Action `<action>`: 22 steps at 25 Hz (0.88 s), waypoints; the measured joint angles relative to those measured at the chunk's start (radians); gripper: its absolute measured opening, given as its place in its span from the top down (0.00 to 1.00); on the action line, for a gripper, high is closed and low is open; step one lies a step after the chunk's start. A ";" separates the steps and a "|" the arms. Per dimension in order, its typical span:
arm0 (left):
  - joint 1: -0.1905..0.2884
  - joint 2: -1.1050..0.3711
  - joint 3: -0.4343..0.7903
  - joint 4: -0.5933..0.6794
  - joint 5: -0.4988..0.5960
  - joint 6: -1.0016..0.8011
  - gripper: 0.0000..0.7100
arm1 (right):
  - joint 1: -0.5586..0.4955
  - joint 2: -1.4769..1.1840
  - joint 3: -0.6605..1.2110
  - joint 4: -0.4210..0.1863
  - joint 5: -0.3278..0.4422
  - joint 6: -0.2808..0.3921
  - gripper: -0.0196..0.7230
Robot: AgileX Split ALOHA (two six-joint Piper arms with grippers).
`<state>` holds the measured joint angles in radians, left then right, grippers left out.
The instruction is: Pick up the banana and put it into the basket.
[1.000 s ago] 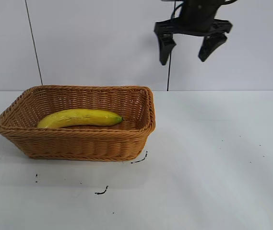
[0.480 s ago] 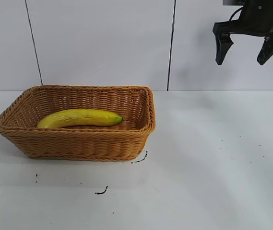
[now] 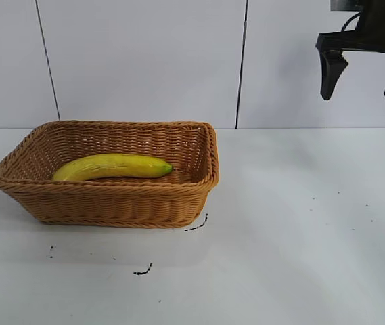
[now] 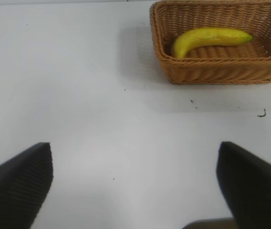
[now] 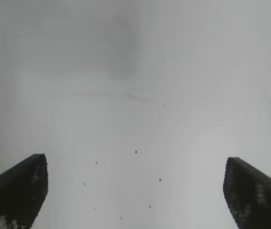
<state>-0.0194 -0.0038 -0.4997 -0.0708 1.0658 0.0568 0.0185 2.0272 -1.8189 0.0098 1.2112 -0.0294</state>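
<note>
The yellow banana (image 3: 113, 166) lies lengthwise inside the tan wicker basket (image 3: 111, 200) on the left half of the white table. Both also show in the left wrist view, the banana (image 4: 206, 39) in the basket (image 4: 221, 71). My right gripper (image 3: 361, 91) hangs open and empty high above the table's far right, well away from the basket. In the right wrist view my right gripper (image 5: 135, 191) is over bare speckled table. My left gripper (image 4: 135, 186) is open and empty above bare table, far from the basket; it does not show in the exterior view.
Small black marks (image 3: 145, 270) dot the white table (image 3: 300, 223) in front of the basket. A white panelled wall (image 3: 145, 61) stands behind the table.
My right gripper has moved from right of the basket to the far right, staying high and open. The banana and basket have not moved.
</note>
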 joint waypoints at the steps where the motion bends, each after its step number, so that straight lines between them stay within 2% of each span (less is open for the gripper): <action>1: 0.000 0.000 0.000 0.000 0.000 0.000 0.02 | 0.000 -0.044 0.050 0.000 0.000 0.001 0.04; 10: 0.000 0.000 0.000 0.000 0.000 0.000 0.02 | 0.000 -0.504 0.492 0.041 0.000 0.005 0.04; 19: 0.000 0.000 0.000 0.000 0.000 0.000 0.02 | 0.000 -0.983 0.865 0.045 0.002 0.005 0.04; 22: 0.000 0.000 0.000 0.000 0.001 0.000 0.02 | 0.000 -1.138 0.982 0.045 -0.049 0.005 0.04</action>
<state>-0.0194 -0.0038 -0.4997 -0.0708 1.0671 0.0568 0.0185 0.8892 -0.8366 0.0547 1.1619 -0.0244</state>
